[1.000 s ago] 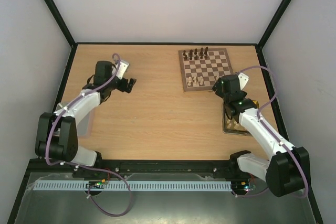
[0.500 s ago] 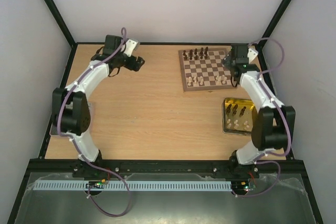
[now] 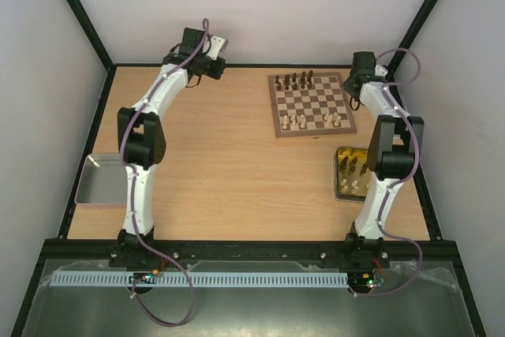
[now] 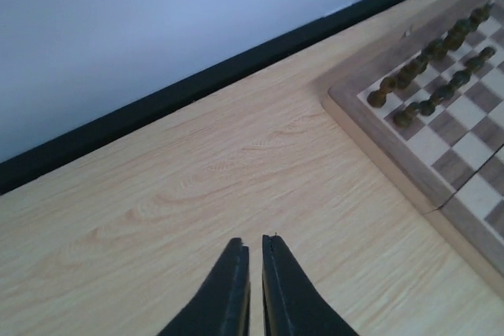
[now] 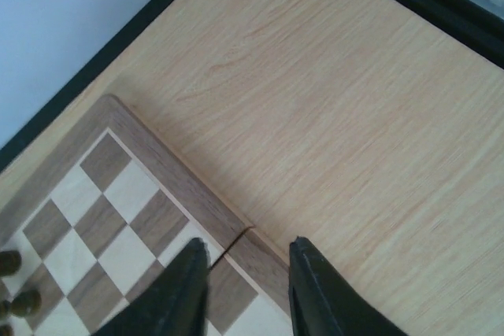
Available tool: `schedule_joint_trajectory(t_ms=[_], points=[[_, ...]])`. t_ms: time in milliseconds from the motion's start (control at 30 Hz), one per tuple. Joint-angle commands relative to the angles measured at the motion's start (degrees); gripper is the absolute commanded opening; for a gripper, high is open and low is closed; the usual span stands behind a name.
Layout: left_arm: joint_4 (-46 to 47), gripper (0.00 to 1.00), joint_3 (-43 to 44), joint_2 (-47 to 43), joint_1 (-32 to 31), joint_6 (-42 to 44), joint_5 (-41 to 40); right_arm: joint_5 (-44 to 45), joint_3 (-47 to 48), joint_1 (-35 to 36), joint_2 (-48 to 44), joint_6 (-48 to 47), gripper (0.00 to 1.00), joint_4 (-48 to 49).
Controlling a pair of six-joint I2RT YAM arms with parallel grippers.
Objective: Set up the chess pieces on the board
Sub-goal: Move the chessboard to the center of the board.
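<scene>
Left hand (image 4: 253,243) closed near table (image 4: 236,163) edge, right hand (image 5: 247,247) parted over board (image 5: 134,218) edge

I see a board (image 3: 310,105) checked dark brown and cream inside a brown border, dark brown pieces (image 3: 293,80) and cream pieces (image 3: 296,122), a shiny gold tray (image 3: 336,179), and a pale wood-grain table (image 3: 221,163).

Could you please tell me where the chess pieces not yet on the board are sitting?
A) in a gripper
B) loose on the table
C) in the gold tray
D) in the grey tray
C: dark and pale chess pieces stand in the gold tray, just off the chessboard's near right corner.
</scene>
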Motion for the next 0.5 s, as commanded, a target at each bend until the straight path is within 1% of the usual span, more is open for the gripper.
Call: schedule_joint_trajectory(t_ms=[0, 33, 67, 167, 200, 367, 467], points=[[-5.5, 0.06, 5.4, 6.8, -1.7, -1.6, 0.0, 1.3, 4.8, -0.1, 3.7, -1.1, 0.22, -2.4], [-5.3, 0.03, 5.9, 8.1, -2.1, -1.6, -0.2, 1.6, 4.9, -0.2, 4.3, -1.1, 0.18, -2.2], [-5.1, 0.03, 6.4, 9.2, -2.6, -1.8, -0.4, 1.9, 5.0, -0.3, 4.8, -1.1, 0.15, -1.9], [-4.7, 0.02, 7.9, 12.5, -3.6, -3.0, 0.9, 2.2, 5.2, -0.7, 6.0, -2.8, 0.08, -1.7], [-4.7, 0.02, 8.5, 13.6, -3.9, -3.8, 1.8, 2.2, 5.4, -0.9, 6.4, -2.9, 0.04, -1.8], [-3.6, 0.02, 9.3, 17.0, -5.4, -7.1, 7.2, 2.4, 5.6, -2.4, 7.6, -3.6, 0.02, -1.6], [-2.5, 0.03, 9.1, 18.0, -6.5, -8.5, 8.6, 1.8, 6.7, -3.2, 8.9, -4.5, 0.02, -1.7]])
